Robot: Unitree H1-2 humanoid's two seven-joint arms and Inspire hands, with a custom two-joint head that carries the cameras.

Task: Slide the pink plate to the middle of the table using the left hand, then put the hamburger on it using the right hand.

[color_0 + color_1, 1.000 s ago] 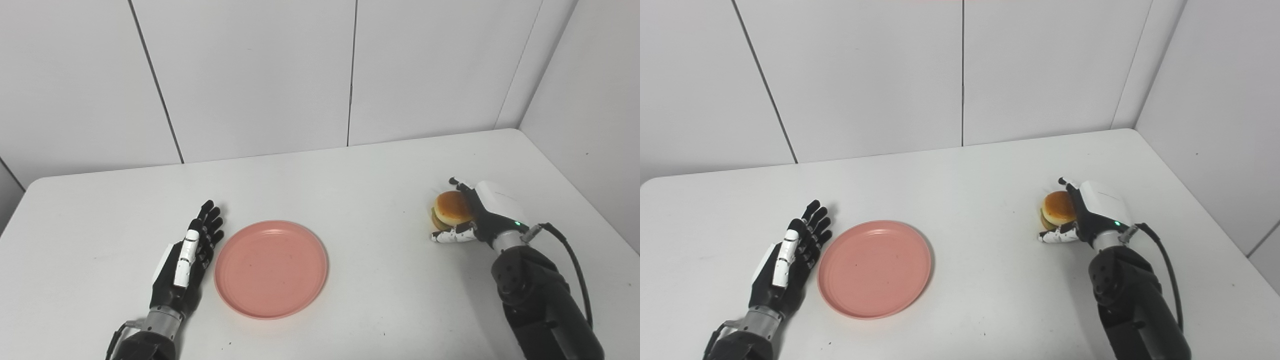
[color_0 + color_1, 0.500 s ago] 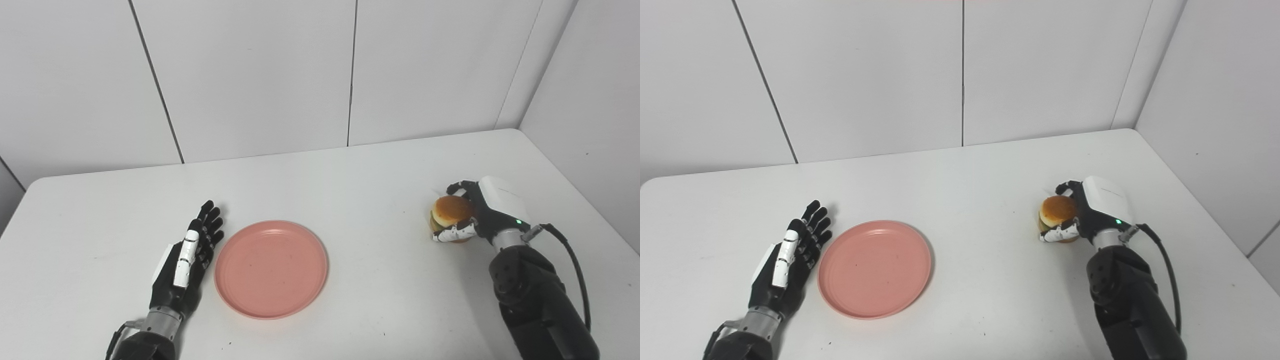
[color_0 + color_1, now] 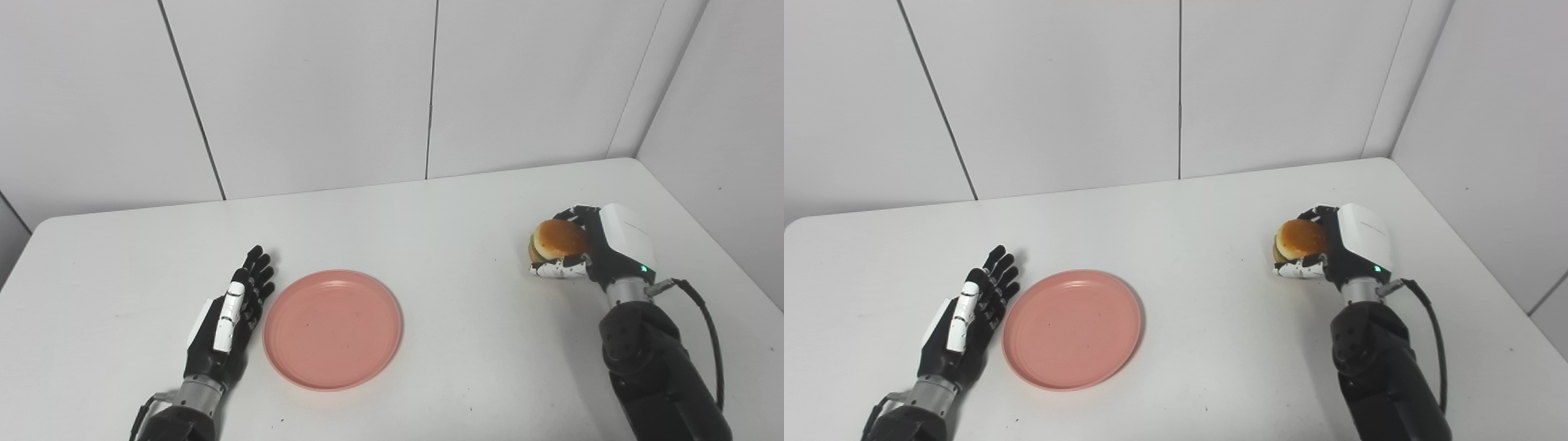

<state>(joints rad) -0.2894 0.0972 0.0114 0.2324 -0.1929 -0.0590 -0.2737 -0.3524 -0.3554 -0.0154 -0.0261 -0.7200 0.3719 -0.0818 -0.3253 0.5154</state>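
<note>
Golden-bunned hamburger (image 3: 554, 238), green layer beneath

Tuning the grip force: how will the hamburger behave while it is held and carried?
The hamburger looks stacked in layers, so it may shear or tilt if squeezed unevenly. The right hand wraps its fingers around it from the side, which probably steadies it. Its domed bun looks smooth, perhaps slippery.

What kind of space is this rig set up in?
Probably a lab or test booth, not a kitchen. Plain white wall panels close in a bare white table set in a corner. The only things on hand are a pink plate and a hamburger in the right hand.
</note>
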